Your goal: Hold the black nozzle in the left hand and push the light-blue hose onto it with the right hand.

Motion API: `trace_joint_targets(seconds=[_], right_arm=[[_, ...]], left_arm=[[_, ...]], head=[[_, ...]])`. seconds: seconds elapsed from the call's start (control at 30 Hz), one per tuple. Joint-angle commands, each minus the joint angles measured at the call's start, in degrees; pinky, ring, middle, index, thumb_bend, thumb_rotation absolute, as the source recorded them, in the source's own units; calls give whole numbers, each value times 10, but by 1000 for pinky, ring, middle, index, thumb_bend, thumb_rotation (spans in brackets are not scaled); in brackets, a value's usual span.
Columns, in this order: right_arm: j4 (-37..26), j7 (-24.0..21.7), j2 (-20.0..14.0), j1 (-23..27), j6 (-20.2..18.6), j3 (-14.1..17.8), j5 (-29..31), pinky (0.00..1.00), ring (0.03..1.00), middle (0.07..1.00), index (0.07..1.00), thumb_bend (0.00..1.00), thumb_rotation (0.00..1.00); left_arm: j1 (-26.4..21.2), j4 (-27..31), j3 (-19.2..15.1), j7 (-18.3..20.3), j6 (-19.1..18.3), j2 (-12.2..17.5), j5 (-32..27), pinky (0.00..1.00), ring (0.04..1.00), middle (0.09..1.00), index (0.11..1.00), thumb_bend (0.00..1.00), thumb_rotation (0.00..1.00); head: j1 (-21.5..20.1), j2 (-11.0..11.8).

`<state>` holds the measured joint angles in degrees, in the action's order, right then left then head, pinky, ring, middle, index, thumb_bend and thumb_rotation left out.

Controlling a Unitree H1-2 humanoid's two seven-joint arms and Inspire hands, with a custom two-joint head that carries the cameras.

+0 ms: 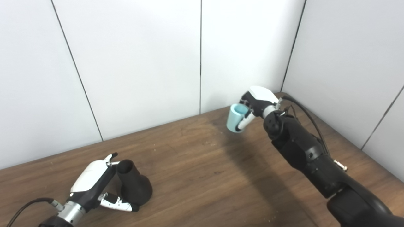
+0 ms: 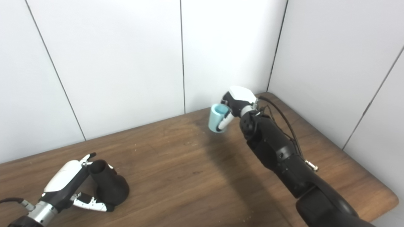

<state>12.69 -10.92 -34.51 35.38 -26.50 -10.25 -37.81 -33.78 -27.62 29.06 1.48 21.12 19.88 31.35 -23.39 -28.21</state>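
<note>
The black nozzle [image 1: 134,184] stands upright on the wooden table [image 1: 202,170] at the front left, its wide base down and its open narrow end up. My left hand [image 1: 94,186] is beside it, with fingers and thumb curved around its neck and base; whether they press on it I cannot tell. My right hand [image 1: 257,105] is raised above the back right of the table, shut on the short light-blue hose [image 1: 236,118], whose open end tilts up and slightly to the right. The hose also shows in the right eye view [image 2: 217,119].
White wall panels [image 1: 142,63] close off the back and right side of the table. My right forearm [image 1: 303,151] with its cable crosses the right part of the table. The table's right edge and front corner show in the right eye view [image 2: 389,192].
</note>
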Motion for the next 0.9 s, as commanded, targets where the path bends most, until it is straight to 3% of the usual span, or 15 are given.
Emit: trace_joint_targets(seconds=[0.0,0.27,0.4,0.63,0.73,0.77,0.87], right_arm=[[-59,-17,1,38,0,10,11,389,455,489,475,520,0],[-164,-101,17,79,4,-17,19,383,450,492,470,520,0],[-205,-142,21,97,4,-34,17,384,453,485,474,520,0],[-235,-196,36,132,4,-53,21,361,459,481,479,505,0],[-240,-213,40,144,6,-56,25,354,454,486,485,502,0],[-242,-223,43,153,7,-59,30,354,454,486,486,502,0],[-247,-243,50,172,13,-66,42,359,462,483,485,502,0]], left_arm=[[25,-16,20,41,-17,16,38,1000,596,482,483,526,0],[26,-9,27,43,-26,1,41,1000,603,485,479,526,0],[27,-1,31,46,-46,-10,44,1000,601,486,478,526,0],[22,16,41,52,-79,-21,53,1000,598,485,479,526,0],[20,18,44,56,-88,-23,52,1000,596,481,482,526,0],[20,22,44,57,-91,-24,51,1000,595,481,482,526,0],[20,30,46,58,-101,-29,52,1000,594,475,488,526,0]], head=[[2,0],[66,-4],[118,-8],[183,-17],[183,-17],[203,-23],[212,-26]])
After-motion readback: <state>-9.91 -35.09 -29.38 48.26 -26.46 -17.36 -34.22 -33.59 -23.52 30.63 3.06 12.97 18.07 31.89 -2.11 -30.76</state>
